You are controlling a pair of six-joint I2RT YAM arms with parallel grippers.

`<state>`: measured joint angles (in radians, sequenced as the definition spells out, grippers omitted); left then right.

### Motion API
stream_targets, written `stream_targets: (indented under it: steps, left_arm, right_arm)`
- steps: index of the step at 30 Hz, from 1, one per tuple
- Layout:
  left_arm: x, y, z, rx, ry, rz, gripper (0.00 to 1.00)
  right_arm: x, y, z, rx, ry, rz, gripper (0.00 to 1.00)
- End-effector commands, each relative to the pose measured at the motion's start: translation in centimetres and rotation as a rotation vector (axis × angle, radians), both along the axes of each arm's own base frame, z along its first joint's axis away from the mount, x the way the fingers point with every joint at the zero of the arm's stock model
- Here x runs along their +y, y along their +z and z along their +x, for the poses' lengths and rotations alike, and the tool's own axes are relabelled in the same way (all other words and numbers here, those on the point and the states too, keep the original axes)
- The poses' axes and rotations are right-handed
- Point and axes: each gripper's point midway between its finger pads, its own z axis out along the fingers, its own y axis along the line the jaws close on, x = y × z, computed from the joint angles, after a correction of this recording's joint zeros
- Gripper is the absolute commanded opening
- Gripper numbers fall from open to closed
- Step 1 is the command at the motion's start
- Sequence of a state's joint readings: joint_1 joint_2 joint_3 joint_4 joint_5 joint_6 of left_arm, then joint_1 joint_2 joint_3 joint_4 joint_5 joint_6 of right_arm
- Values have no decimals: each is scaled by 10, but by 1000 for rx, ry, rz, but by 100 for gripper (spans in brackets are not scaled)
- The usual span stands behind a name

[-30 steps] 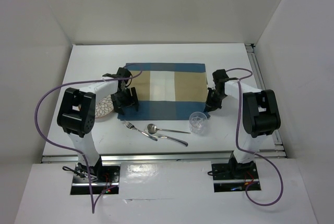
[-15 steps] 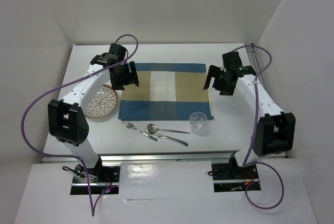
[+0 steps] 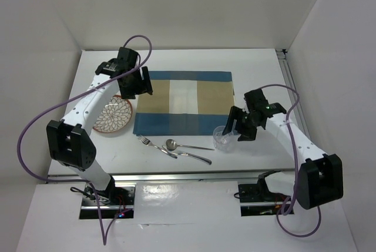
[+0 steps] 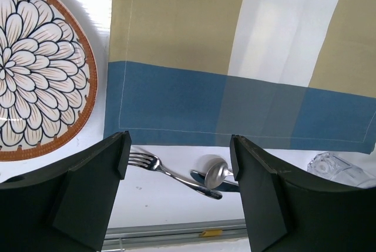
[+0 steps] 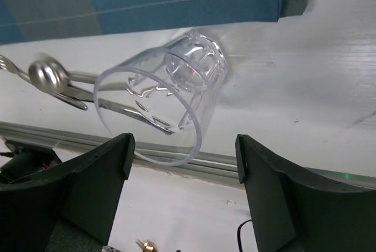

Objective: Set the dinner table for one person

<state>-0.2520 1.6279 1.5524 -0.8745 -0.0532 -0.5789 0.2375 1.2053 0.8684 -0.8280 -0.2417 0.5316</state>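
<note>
table (image 3: 258,67): white top spanning the whole work area, rails at its right and near edges; everything else lies on it.
mat (image 3: 183,103): flat at the table's middle, bare.
glass (image 3: 222,137): upright just off the mat's near right corner, clear and hard to read.
right gripper (image 3: 238,127): jaws spread wide, holding nothing, just right of the glass; in the wrist view the glass (image 5: 164,96) sits between and beyond the fingers (image 5: 88,196).
left gripper (image 3: 137,84): wide open and empty, above the mat's far left corner, the plate (image 3: 111,116) just near-left of it.
cutlery: fork (image 3: 156,145), spoon (image 3: 185,145) and a knife crossed together, near of the mat.
step, as I judge: take the glass.
how: straddle the wall low, level, close gently; thin plastic may flex or tip.
risk: nudging it into the spoon.
</note>
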Motion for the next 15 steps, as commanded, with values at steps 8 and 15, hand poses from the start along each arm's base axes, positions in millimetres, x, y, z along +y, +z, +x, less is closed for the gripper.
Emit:
stream_targets:
  steps: [8, 15]
  left_arm:
    - [4, 15, 2, -44, 1, 16, 86]
    - [4, 12, 7, -46, -28, 35, 87]
  right_arm:
    - [3, -15, 16, -8, -35, -51, 37]
    - [-13, 36, 44, -89, -80, -154, 0]
